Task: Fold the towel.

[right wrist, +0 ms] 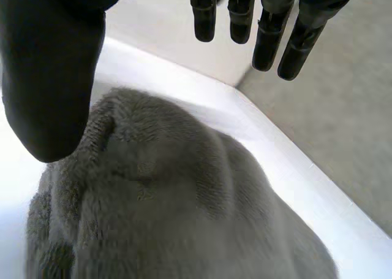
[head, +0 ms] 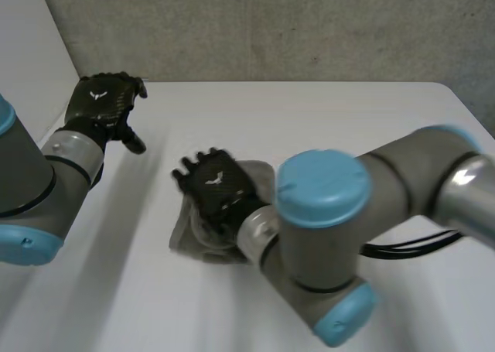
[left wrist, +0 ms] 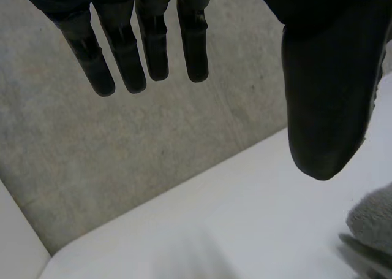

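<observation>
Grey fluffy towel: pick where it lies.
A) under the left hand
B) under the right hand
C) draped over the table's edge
B: the grey fluffy towel sits bunched beneath the palm of the right hand; the left hand is apart from it.

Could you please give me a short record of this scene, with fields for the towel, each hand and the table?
towel: grey, in a lumpy heap near the middle of the table
right hand: open, fingers straight, over the towel
left hand: open, holding nothing, over the table's left side, apart from the towel
table: white
</observation>
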`<control>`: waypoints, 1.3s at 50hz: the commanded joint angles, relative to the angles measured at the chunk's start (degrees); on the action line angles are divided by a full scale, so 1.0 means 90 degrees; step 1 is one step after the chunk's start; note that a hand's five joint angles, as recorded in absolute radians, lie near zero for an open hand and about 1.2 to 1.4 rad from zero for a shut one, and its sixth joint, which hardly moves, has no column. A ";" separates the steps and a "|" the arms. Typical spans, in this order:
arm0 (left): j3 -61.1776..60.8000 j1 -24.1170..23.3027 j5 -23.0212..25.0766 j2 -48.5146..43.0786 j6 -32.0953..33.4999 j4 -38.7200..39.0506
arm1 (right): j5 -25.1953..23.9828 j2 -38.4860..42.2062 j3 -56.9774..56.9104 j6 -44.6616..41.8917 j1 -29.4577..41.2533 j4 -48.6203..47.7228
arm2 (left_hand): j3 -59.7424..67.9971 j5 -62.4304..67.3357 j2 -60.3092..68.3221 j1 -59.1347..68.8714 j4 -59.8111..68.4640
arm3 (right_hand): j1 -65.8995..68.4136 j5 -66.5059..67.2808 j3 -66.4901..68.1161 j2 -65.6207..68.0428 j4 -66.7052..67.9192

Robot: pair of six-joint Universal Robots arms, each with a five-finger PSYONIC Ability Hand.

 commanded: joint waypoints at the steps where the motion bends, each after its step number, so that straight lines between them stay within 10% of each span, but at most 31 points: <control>1: 0.0307 -0.0515 -0.0006 -0.0056 -0.0489 -0.0110 | 0.0062 -0.1032 0.1083 0.1018 -0.1100 0.0281 | -0.0338 -0.0078 -0.0303 -0.0391 -0.0316 | -0.0337 -0.0400 -0.0426 -0.0355 -0.0505; 19: 0.0268 -0.1874 -0.0025 -0.1130 -0.1497 -0.0707 | -0.0085 -0.0810 0.1125 0.2855 -0.2147 0.0428 | -0.0357 -0.0096 -0.0321 -0.0410 -0.0335 | -0.0337 -0.0400 -0.0426 -0.0355 -0.0505; 36: 0.0210 -0.0713 -0.0006 -0.1931 -0.0258 -0.0491 | 0.0159 0.0352 0.0198 0.3177 -0.1376 -0.0197 | -0.0319 -0.0059 -0.0284 -0.0373 -0.0297 | -0.0337 -0.0400 -0.0426 -0.0355 -0.0505; 65: -0.0454 -0.0731 0.0004 -0.1424 -0.0071 -0.0472 | 0.0384 0.1448 -0.0693 0.3403 -0.1180 0.0174 | -0.0394 -0.0134 -0.0359 -0.0447 -0.0372 | -0.0337 -0.0400 -0.0426 -0.0355 -0.0505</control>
